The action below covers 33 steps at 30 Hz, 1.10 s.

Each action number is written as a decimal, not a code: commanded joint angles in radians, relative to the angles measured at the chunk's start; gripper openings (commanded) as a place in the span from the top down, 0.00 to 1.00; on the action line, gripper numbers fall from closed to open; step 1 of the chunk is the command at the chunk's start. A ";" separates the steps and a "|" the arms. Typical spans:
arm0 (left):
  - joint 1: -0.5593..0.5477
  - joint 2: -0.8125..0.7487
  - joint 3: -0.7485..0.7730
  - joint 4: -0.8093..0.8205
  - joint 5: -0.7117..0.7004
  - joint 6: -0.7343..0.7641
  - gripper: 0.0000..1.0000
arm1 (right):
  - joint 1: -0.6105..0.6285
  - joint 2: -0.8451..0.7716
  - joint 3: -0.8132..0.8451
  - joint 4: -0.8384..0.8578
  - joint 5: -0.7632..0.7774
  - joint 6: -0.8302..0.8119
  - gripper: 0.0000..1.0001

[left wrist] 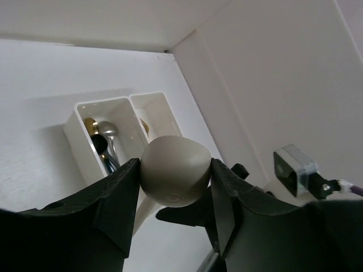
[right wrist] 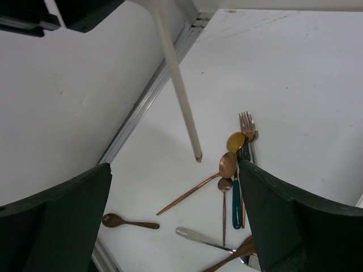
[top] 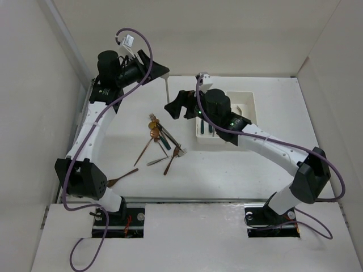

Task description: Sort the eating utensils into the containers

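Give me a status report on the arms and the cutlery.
Left pincer shut on white spoon. Right pincer open, near pile on table. Bins hold some cutlery, right arm overhanging them.

The white table (top: 238, 175) is being lit brightly and evenly from overhead, and only soft, pale shadows are being thrown beside the bins (left wrist: 76, 139). The cream spoon (left wrist: 174, 170), close to the left wrist lens, is being rendered slightly soft, while the dark fingers (right wrist: 295, 221) of the right gripper (right wrist: 174, 164) are being blurred and underexposed
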 commanded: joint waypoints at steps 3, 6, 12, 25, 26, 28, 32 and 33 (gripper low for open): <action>-0.009 -0.054 -0.015 0.077 0.030 -0.133 0.95 | 0.011 0.031 0.070 0.084 0.122 0.011 0.04; -0.009 -0.065 -0.040 0.087 0.030 -0.152 0.95 | 0.011 0.086 0.109 0.084 0.099 -0.014 0.07; -0.009 -0.085 -0.095 0.100 0.059 -0.216 0.95 | 0.011 0.155 0.166 0.084 0.097 -0.014 0.27; -0.009 -0.022 0.015 -0.271 -0.049 0.406 0.00 | -0.010 0.076 0.084 0.084 0.229 -0.039 1.00; -0.009 -0.022 0.015 -0.309 -0.104 0.492 0.00 | -0.042 0.055 0.036 0.055 0.229 -0.039 1.00; -0.009 -0.046 -0.026 -0.356 -0.298 0.616 0.00 | -0.081 0.007 0.004 0.008 0.229 -0.039 1.00; -0.009 -0.109 -0.182 -0.307 -0.500 0.822 0.00 | -0.204 0.039 -0.005 -0.185 0.211 -0.069 1.00; 0.002 -0.109 -0.211 -0.298 -0.514 0.871 0.00 | -0.249 0.065 0.029 -0.283 0.202 -0.069 1.00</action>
